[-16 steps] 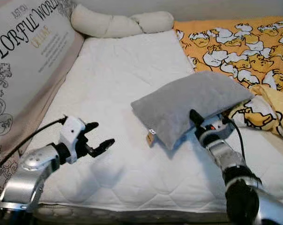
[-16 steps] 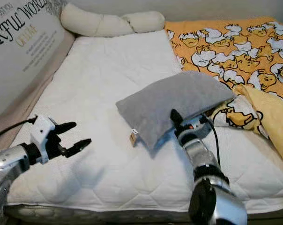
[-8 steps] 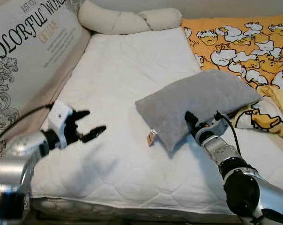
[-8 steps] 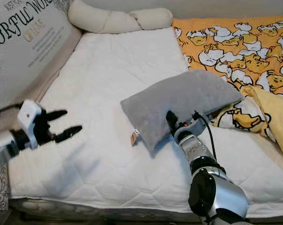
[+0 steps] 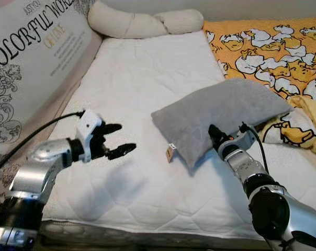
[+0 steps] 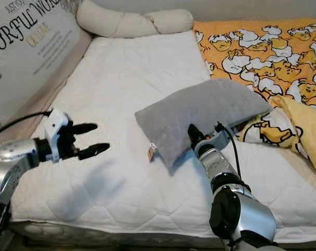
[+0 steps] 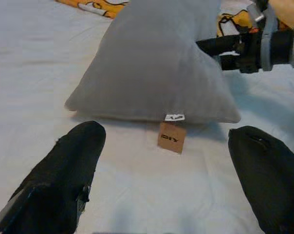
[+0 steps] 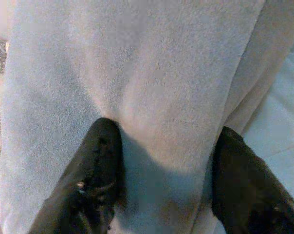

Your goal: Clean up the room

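on the far left a big printed board (image 5: 27, 57) leans along the side of the bed (image 5: 147, 78). a long cream pillow (image 5: 142, 22) lies across the head of the bed.

next comes the left gripper (image 5: 121, 140). it hovers over the white mattress with its jaws wide and nothing in them. it points at the grey pillow (image 5: 221, 112) but is well apart from it.

the grey pillow sits in the middle of the bed. its near corner, with a little brown tag (image 7: 171, 138), rests on the mattress, and its far end leans up on the yellow duck blanket (image 5: 273, 52).

the right gripper (image 8: 161, 180) is pressed into the near edge of the pillow. its jaws are wide, one finger on each side of a soft fold. i think it is already pinching.

what could go wrong? the pillow is squishy, so the jaws may have caught just a bit of cloth and it may slip out when lifted. the blanket under it may get dragged along too.
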`<state>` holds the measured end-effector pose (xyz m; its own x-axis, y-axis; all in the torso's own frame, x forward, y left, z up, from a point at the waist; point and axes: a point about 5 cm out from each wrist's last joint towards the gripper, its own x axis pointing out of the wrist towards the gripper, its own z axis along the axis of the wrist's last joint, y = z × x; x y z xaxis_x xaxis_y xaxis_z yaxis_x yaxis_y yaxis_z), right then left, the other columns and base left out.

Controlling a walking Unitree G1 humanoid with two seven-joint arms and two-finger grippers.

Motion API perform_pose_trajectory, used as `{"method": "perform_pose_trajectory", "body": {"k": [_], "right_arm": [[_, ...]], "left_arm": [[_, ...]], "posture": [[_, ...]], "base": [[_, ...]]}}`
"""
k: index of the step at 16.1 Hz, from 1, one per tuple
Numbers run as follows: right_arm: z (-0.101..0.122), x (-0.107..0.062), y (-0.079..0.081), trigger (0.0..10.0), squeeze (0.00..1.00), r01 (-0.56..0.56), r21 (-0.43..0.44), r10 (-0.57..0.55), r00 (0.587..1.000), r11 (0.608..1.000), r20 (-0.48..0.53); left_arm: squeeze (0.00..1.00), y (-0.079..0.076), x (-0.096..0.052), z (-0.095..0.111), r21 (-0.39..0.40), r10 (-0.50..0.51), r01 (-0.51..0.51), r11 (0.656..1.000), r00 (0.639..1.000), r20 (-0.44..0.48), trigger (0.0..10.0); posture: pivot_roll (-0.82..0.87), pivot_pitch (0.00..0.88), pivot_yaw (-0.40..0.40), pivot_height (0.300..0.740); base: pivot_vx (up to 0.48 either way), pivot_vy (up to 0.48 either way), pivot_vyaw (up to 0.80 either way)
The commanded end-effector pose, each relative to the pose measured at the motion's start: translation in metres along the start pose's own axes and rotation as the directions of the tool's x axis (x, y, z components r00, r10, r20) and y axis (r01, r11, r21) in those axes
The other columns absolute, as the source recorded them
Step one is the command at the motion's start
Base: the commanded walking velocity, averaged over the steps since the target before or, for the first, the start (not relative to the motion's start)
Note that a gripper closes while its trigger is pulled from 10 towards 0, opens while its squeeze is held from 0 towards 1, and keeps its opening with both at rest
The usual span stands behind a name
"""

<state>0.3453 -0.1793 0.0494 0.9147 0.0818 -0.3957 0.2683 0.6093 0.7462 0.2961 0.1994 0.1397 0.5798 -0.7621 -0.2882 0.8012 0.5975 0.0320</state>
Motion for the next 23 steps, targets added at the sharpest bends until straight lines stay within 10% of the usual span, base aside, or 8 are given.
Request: {"method": "perform_pose_trajectory", "body": {"k": [1,7,13,17,19,21,23], "right_arm": [[-0.002,0.002,0.004,0.0,0.00,0.003,-0.005,-0.003,1.000,1.000,-0.010],[0.007,0.007,0.026,0.0,0.00,-0.076,-0.062,0.076,0.997,0.995,0.012],[0.015,0.013,0.096,0.0,0.00,-0.348,-0.118,0.348,0.937,0.930,-0.022],[0.013,0.005,0.155,0.0,0.00,-0.637,-0.108,0.622,0.770,0.763,-0.144],[0.016,-0.010,0.181,0.0,0.00,-0.798,-0.048,0.777,0.597,0.601,-0.198],[0.020,-0.028,0.182,0.0,0.00,-0.878,-0.046,0.849,0.473,0.476,-0.235],[0.014,-0.030,0.154,0.0,0.00,-0.857,-0.124,0.797,0.511,0.500,-0.322]], "left_arm": [[0.00,0.002,0.000,-0.001,0.008,-0.012,0.012,1.000,1.000,-0.021,10.0],[0.00,-0.007,0.002,0.005,0.007,-0.071,0.071,0.997,0.997,0.013,10.0],[0.00,-0.009,0.006,0.007,-0.037,0.053,-0.051,0.998,0.998,0.038,10.0],[0.00,0.026,-0.019,0.023,-0.063,0.353,-0.348,0.935,0.922,0.157,10.0],[0.00,0.050,-0.044,0.038,-0.141,0.537,-0.518,0.844,0.806,0.251,10.0],[0.00,0.067,-0.060,0.044,-0.220,0.658,-0.620,0.753,0.696,0.287,10.0],[0.00,0.070,-0.057,0.041,-0.225,0.676,-0.638,0.736,0.687,0.265,10.0]], "posture": [[0.01,0.000,0.105,0.740],[-0.01,0.000,0.129,0.740],[-0.02,0.000,0.135,0.740],[-0.01,0.000,0.117,0.740],[-0.01,0.000,0.114,0.740],[-0.02,0.000,0.120,0.740],[-0.03,0.000,0.125,0.740]], "base": [[0.000,0.000,0.00],[0.000,0.000,0.00],[0.000,0.000,0.00],[0.000,0.000,0.00],[0.000,0.000,0.00],[0.000,0.000,0.00],[0.000,0.000,0.00]]}}
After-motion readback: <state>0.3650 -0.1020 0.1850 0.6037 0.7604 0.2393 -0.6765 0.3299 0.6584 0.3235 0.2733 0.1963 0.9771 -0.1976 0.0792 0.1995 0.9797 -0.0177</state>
